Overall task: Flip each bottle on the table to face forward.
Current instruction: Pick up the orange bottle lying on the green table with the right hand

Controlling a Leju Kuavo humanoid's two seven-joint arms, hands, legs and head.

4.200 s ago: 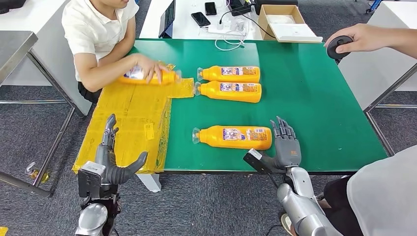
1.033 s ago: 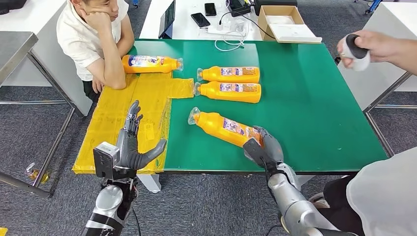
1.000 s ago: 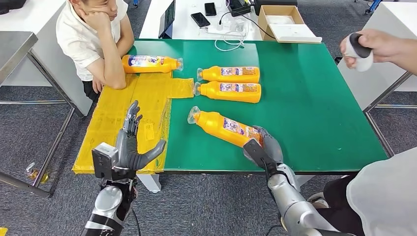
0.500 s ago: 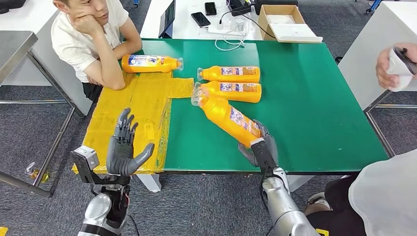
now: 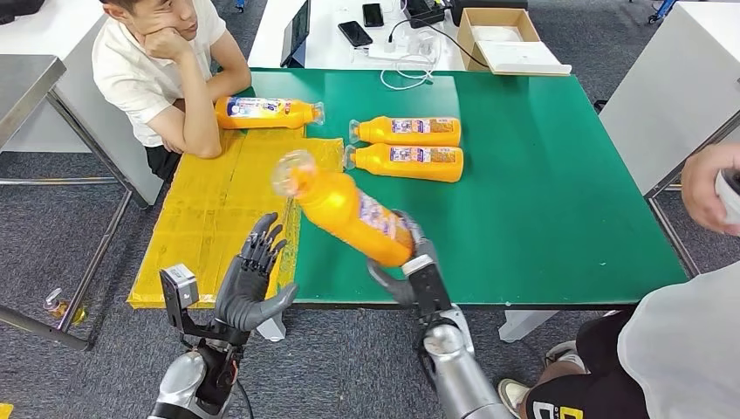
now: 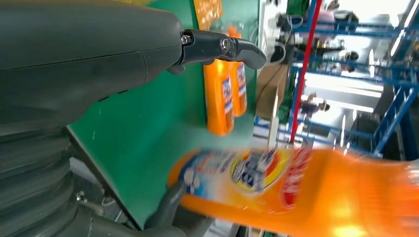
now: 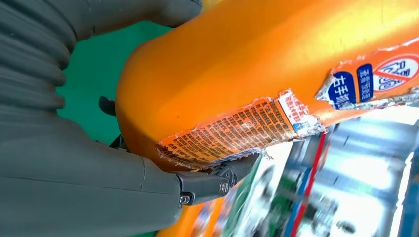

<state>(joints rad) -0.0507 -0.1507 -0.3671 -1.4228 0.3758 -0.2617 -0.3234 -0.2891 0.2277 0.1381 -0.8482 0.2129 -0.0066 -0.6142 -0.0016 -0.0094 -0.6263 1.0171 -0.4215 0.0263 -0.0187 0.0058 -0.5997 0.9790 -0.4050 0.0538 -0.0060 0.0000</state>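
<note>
Four orange bottles in all, entered from the near edge of the frame to the far.

Left robot hand (image 5: 253, 284): lower left of centre, raised off the near desk edge, fingers spread, palm turned toward the lifted bottle, holding nothing.

Right robot hand (image 5: 410, 271): lower centre, clenched around the base of the held bottle (image 5: 349, 208). That bottle is lifted clear of the green desk (image 5: 558, 192), tilted, its capped neck pointing to the upper left above the seam between green surface and yellow sheet (image 5: 218, 209). The right wrist view shows a torn label on its body.

Yellow sheet: left portion of the desk, lying flat.

Two bottles, centre of frame: lower bottle (image 5: 406, 162) and upper bottle (image 5: 406, 131) lie on their sides, parallel, just beside each other, necks to the left, labels up.

Far-left bottle (image 5: 266, 113): upper left, on its side, neck to the right, beside the forearm of a seated person (image 5: 166, 61).

Beyond the green desk, upper centre: phones (image 5: 356, 33), white cable (image 5: 406, 74), cardboard box (image 5: 506, 39).

Right edge: another person's hand (image 5: 711, 188).
</note>
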